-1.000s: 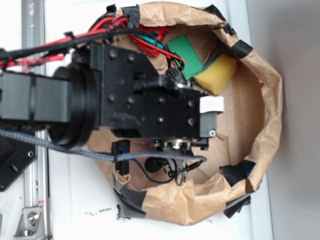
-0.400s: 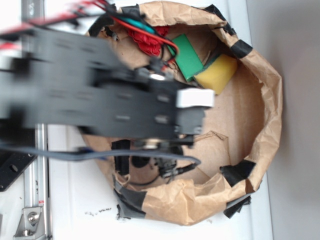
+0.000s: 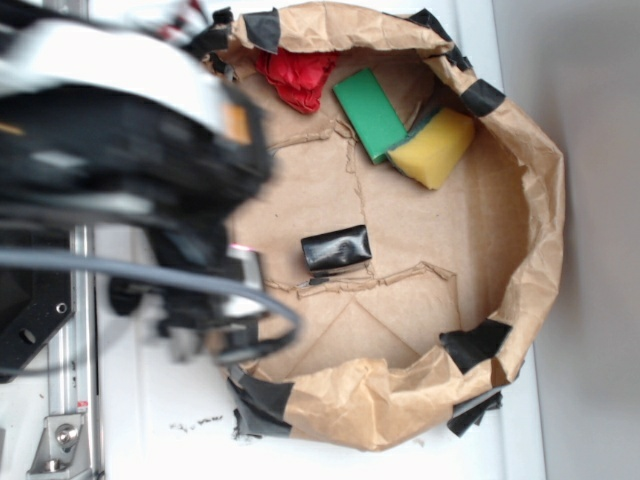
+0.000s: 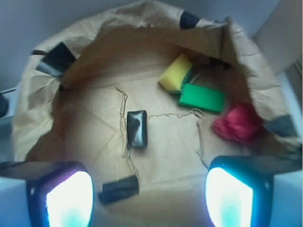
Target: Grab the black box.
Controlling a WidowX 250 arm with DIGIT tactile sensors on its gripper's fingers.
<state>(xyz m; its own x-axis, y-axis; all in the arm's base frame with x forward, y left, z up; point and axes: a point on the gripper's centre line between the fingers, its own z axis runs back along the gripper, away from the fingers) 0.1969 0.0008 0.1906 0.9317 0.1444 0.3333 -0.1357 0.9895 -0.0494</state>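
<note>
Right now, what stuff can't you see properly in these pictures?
- Gripper: exterior view shows only a motion-blurred arm; wrist view cuts its fingers at the bottom edge.
- Yellow block: the green block overlaps its edge.
- Red thing: too crumpled and blurry to name.
- Black box: fully visible.

No legible text, label, brand, number or sign appears in either view; all surfaces are unmarked or too blurred to read.
</note>
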